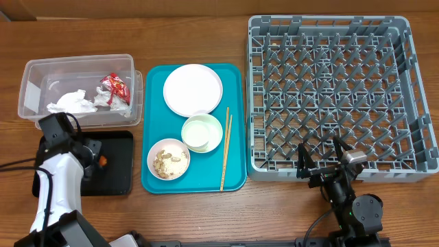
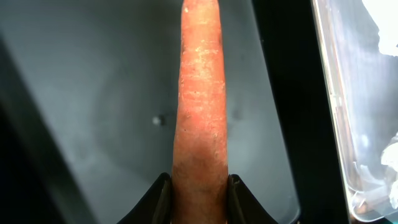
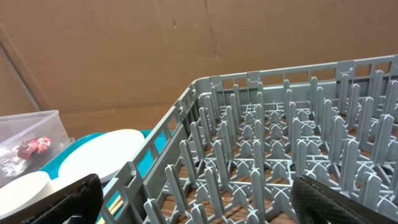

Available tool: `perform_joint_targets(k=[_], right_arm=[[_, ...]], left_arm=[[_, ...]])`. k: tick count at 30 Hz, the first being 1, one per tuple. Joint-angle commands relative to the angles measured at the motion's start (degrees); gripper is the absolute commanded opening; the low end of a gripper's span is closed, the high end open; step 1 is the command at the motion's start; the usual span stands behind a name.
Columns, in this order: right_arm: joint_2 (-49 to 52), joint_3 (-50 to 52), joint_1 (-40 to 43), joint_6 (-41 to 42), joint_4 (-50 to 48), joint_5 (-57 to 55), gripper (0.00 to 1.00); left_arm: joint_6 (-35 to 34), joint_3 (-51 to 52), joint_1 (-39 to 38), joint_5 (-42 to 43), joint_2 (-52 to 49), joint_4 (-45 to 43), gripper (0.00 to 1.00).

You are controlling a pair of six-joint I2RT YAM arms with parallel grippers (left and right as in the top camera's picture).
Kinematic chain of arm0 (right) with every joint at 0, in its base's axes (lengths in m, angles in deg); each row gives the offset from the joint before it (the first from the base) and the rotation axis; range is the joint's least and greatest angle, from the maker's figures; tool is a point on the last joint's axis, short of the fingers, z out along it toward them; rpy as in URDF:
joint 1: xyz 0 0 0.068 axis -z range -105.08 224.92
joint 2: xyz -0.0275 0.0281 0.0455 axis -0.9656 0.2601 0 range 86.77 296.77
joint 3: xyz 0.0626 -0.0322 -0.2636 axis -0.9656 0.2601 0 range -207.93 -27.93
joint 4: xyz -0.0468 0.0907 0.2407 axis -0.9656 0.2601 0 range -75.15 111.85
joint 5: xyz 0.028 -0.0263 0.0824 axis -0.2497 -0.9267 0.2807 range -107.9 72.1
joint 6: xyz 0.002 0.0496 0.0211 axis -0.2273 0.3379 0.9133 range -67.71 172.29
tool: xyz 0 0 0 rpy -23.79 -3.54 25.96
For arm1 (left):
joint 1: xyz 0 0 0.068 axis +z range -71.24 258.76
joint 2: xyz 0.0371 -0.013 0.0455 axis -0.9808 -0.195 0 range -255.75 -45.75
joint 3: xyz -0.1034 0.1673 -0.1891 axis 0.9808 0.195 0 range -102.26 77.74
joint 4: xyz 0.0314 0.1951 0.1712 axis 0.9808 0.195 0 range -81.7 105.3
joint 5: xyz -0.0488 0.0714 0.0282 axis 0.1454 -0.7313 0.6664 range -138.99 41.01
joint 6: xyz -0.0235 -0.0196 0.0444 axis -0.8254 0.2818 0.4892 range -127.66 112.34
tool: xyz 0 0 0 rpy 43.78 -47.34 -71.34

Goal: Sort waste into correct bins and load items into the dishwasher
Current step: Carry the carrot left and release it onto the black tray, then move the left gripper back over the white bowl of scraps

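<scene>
My left gripper (image 2: 199,186) is shut on the small orange carrot (image 2: 200,93) and holds it over the shallow black tray (image 1: 113,165); the carrot's orange tip shows by the gripper in the overhead view (image 1: 102,161). The clear tub (image 1: 82,89) holds the crumpled white tissue (image 1: 75,103) and the red-and-silver wrapper (image 1: 115,87). The teal tray (image 1: 233,182) carries the white plate (image 1: 193,89), an empty white bowl (image 1: 202,132), a bowl of beige food scraps (image 1: 169,158) and the chopsticks (image 1: 226,147). My right gripper (image 1: 322,161) is open and empty at the grey dish rack's (image 1: 329,96) front edge.
The clear tub's wall (image 2: 354,106) lies just right of the black tray in the left wrist view. The rack's upright pegs (image 3: 280,155) fill the right wrist view, with the plate (image 3: 99,155) and tub (image 3: 28,134) at its left. A cardboard wall stands behind.
</scene>
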Motion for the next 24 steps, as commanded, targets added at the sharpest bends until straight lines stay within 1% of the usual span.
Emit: perform_joint_targets(k=[1,2,3,6,8,9,10,13,15,18,24], right_arm=[[-0.7,0.6,0.2,-0.2,-0.3,0.3,1.0],[-0.7,0.6,0.2,-0.2,-0.3,0.3,1.0],[-0.7,0.6,0.2,-0.2,-0.3,0.3,1.0],[-0.7,0.6,0.2,-0.2,-0.3,0.3,1.0],[-0.7,0.6,0.2,-0.2,-0.3,0.3,1.0],[-0.7,0.6,0.2,-0.2,-0.3,0.3,1.0],[-0.7,0.6,0.2,-0.2,-0.3,0.3,1.0],[-0.7,0.6,0.2,-0.2,-0.3,0.3,1.0],[-0.7,0.6,0.2,-0.2,-0.3,0.3,1.0],[-0.7,0.6,0.2,-0.2,-0.3,0.3,1.0],[-0.7,0.6,0.2,-0.2,-0.3,0.3,1.0]], left_arm=[[-4.9,3.0,0.4,3.8,0.1,-3.7,0.08],[-4.9,3.3,0.3,4.3,0.1,-4.7,0.12],[-4.9,3.3,0.3,5.0,0.1,-5.3,0.19],[-4.2,3.2,0.4,6.0,0.1,-6.7,0.45],[-3.4,3.1,0.4,6.4,0.1,-7.0,0.7],[-3.0,2.9,0.4,6.4,0.1,-6.9,0.79],[-1.9,2.7,0.4,6.6,0.2,-7.0,0.82],[1.0,1.6,0.4,7.1,0.2,-6.4,0.87],[3.2,0.0,0.4,8.0,0.3,-5.0,0.87],[6.0,-3.5,0.3,9.9,0.8,-1.2,0.84],[11.8,-13.0,0.1,12.0,2.1,11.0,0.77]])
